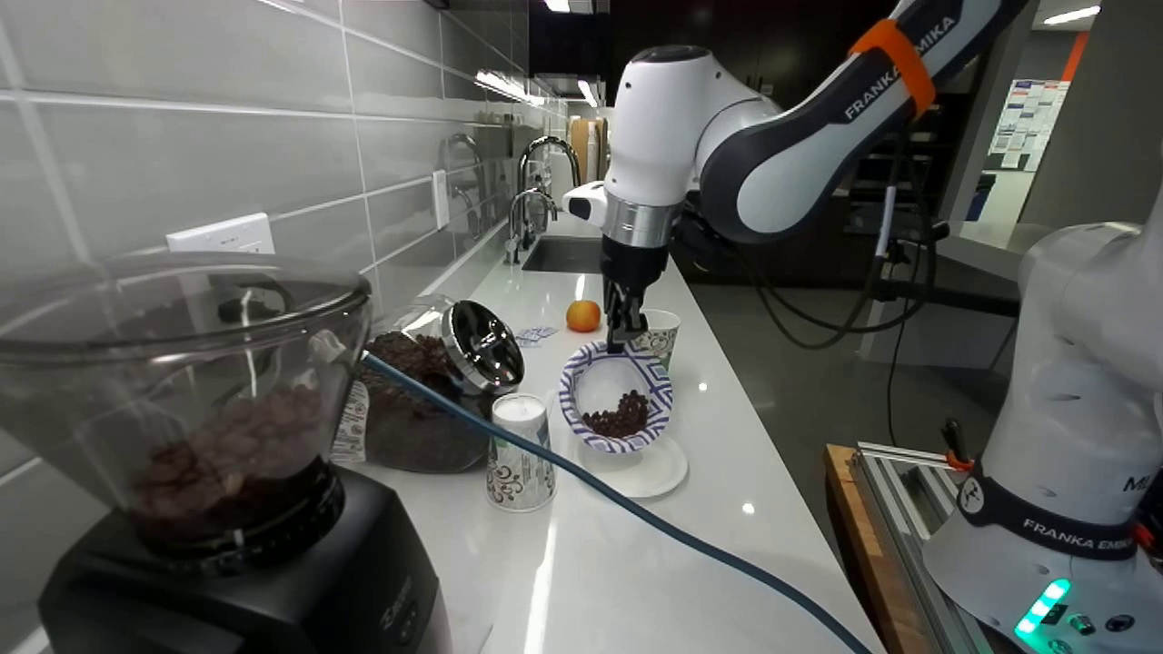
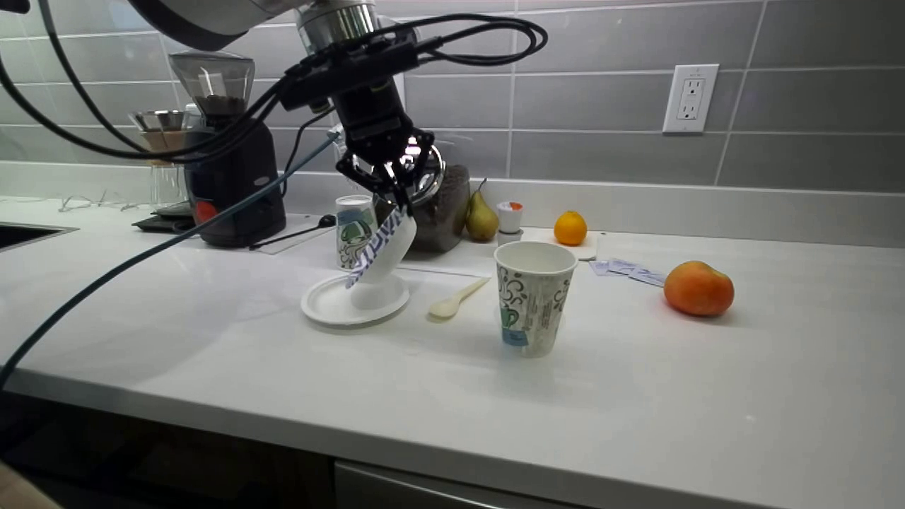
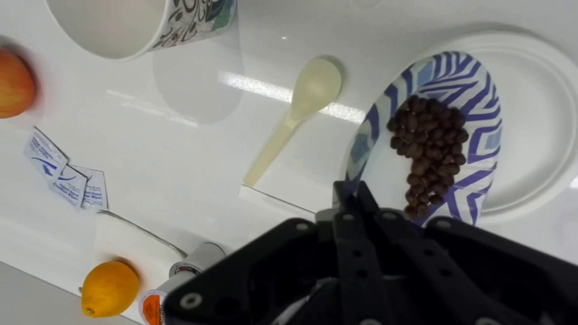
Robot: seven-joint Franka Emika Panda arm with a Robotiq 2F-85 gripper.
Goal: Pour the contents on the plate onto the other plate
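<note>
Below the jaws pinching its rim, the tilted patterned plate (image 3: 483, 151) holds beans (image 3: 429, 151), visible in the wrist view but hidden in an exterior view, with the plain plate (image 2: 332, 304) underneath.

Spoon (image 3: 310, 94) in gap between plain plate (image 3: 533, 117), upright cup (image 2: 535, 304).

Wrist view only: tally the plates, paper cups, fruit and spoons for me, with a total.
Plates: 2 (patterned plate, plain white plate)
Paper cups: 1 (printed cup, partly out of frame)
Fruit: 2 (orange-red fruit, partly out of frame; yellow-orange fruit)
Spoons: 1 (pale spoon)
Total: 6
</note>
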